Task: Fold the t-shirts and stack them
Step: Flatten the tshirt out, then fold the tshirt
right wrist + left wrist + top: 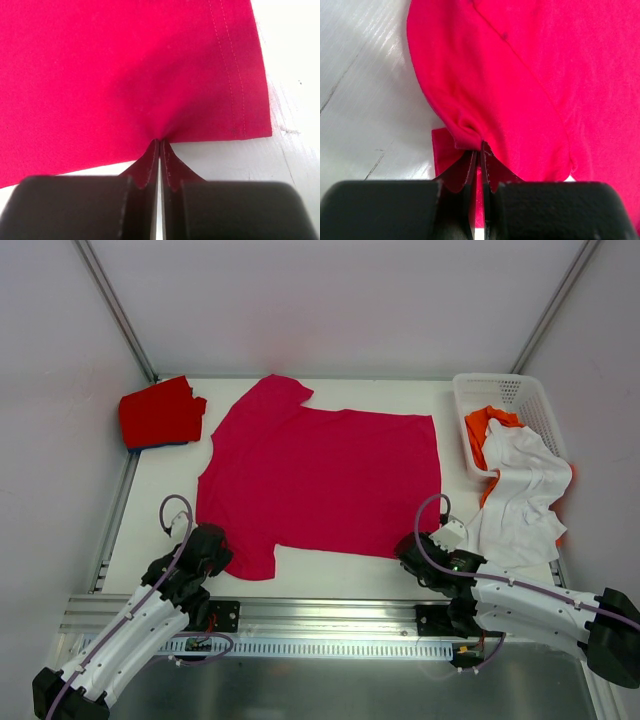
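White worktop (160, 500) is walled by pale panels. At 2 o'clock a white lattice basket (500, 390) holds an orange t-shirt (482, 425). A white t-shirt (520, 490) spills over the basket's near rim onto the worktop. At 10 o'clock a folded red t-shirt (160, 412) lies on a blue t-shirt (165, 446), of which only a thin edge shows.

A crimson-pink t-shirt (320, 475) lies spread flat in the middle. Its long axis runs from 9 to 3 o'clock, with the sleeves toward 9 and the hem toward 3. The left claw (480, 150) is clenched on the near sleeve at 7 o'clock. The right claw (160, 142) is clenched on the near hem corner at 5 o'clock, just beside the white t-shirt.
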You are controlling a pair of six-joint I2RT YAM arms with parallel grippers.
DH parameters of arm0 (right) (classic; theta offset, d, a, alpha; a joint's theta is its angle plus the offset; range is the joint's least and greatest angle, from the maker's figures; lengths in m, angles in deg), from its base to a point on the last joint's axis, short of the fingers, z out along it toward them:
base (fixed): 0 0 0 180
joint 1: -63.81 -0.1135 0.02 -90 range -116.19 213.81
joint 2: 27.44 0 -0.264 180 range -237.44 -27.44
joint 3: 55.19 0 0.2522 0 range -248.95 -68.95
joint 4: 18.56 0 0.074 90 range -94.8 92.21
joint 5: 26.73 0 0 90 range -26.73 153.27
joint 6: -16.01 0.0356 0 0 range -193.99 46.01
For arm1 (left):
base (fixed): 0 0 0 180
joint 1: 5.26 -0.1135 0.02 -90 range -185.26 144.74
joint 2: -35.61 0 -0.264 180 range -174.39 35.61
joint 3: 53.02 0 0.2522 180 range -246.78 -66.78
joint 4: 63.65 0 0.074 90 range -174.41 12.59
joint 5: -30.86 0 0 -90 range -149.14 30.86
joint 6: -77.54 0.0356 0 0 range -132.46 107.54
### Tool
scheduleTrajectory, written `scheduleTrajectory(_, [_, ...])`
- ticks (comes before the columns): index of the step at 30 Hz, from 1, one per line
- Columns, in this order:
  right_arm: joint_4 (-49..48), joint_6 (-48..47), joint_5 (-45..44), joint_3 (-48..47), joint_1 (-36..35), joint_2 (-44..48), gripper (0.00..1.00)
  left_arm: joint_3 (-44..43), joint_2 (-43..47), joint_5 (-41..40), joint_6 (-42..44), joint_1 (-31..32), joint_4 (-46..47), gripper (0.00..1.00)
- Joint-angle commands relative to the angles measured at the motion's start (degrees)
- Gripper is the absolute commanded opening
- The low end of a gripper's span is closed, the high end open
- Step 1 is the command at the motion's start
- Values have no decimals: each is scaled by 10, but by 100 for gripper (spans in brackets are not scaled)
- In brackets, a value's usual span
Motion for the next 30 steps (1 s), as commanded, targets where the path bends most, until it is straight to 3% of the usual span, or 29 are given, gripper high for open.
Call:
scheduleTrajectory(1, [18, -3, -5, -1, 0, -1, 0, -3, -10, -2, 11, 6, 10, 0])
scheduleTrajectory(11, [77, -16, -37, -45, -1, 19, 0, -46, 10, 2, 45, 6, 12, 0])
scheduleTrajectory(22, [168, -61, -101, -148, 0, 57, 0, -181, -25, 25, 78, 6, 11, 0])
scheduleTrajectory(30, [168, -94, -141, -207, 5, -28, 0, -228, -101, -44, 84, 7, 42, 0])
